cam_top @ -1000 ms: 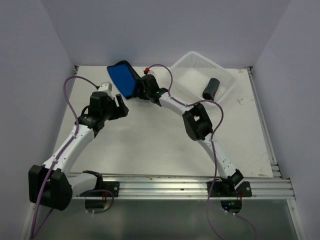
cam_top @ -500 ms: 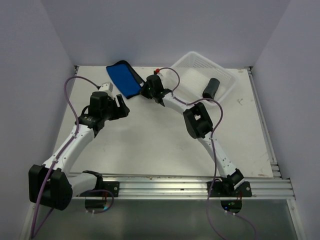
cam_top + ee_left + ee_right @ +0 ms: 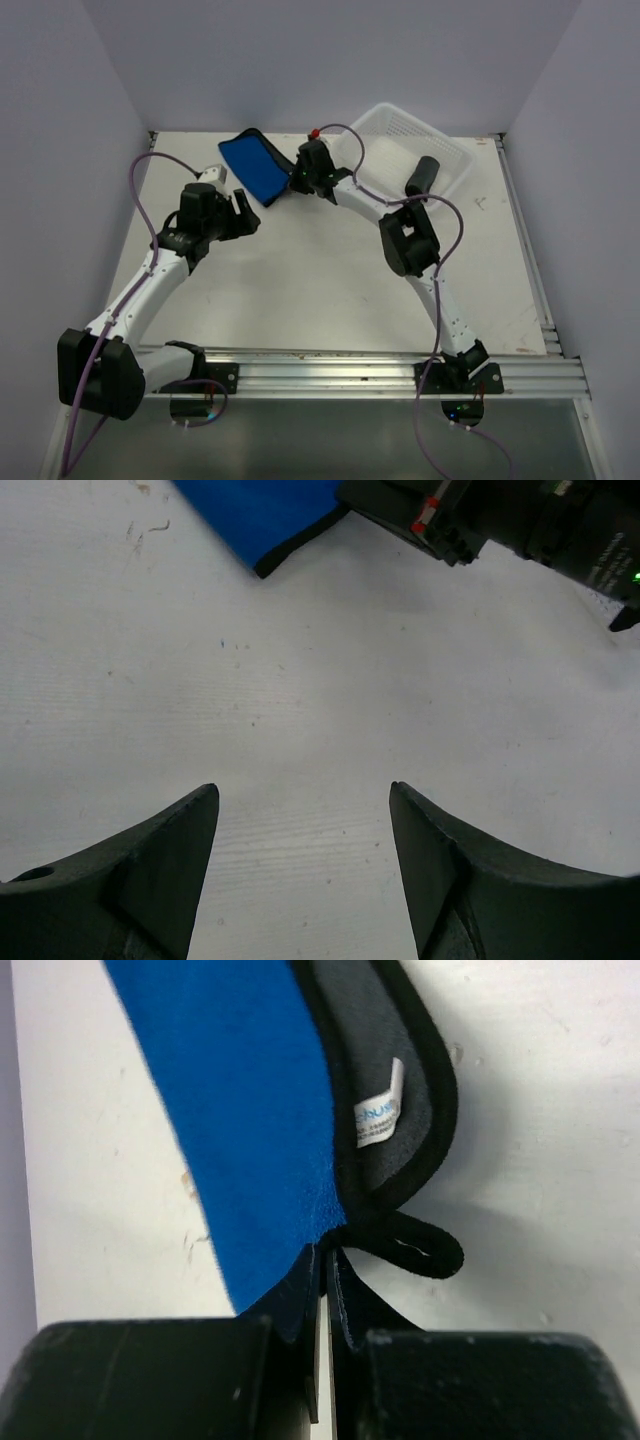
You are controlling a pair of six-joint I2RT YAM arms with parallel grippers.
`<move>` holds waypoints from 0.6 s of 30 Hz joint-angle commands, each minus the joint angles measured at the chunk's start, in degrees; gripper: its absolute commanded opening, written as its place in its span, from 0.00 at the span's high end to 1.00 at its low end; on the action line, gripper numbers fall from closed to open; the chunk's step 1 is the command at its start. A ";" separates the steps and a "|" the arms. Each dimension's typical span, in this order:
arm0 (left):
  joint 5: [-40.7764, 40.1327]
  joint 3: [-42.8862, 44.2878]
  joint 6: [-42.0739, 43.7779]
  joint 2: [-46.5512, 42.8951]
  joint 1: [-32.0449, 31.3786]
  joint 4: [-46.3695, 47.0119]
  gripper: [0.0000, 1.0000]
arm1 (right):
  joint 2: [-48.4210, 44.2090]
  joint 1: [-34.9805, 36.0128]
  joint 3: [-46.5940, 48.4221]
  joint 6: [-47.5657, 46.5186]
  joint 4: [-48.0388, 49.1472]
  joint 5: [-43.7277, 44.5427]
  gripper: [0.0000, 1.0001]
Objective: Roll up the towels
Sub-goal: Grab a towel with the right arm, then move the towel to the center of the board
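The blue towel (image 3: 254, 167) with black edging lies at the back of the table, its right side folded over so the grey underside and a white label (image 3: 377, 1109) show. My right gripper (image 3: 298, 180) is shut on the towel's black-edged corner (image 3: 331, 1250), beside a small black hanging loop (image 3: 425, 1247). A dark rolled towel (image 3: 421, 177) lies in the white basket (image 3: 397, 120). My left gripper (image 3: 240, 214) hovers open over bare table (image 3: 303, 796), just short of the blue towel's near corner (image 3: 262, 518), nothing between its fingers.
The white perforated basket stands at the back right. The right arm's wrist (image 3: 520, 525) crosses the top of the left wrist view. Walls close in the table at the back and both sides.
My right gripper has shut on the blue towel's corner and drawn it a little to the right; the towel has shifted and curled with it. The left arm has not moved.
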 commanded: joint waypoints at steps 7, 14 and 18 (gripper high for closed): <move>-3.98 1.83 1.12 -5.04 0.49 0.92 0.27 | -28.29 0.24 -2.97 -17.60 -15.99 -5.91 1.00; -7.06 1.04 1.03 -7.94 0.49 1.63 0.27 | -48.15 3.75 -24.21 -23.85 -16.79 -8.29 1.00; -7.50 0.69 1.03 -8.73 0.40 1.89 0.27 | -61.48 4.63 -34.34 -24.11 -15.64 -8.47 1.00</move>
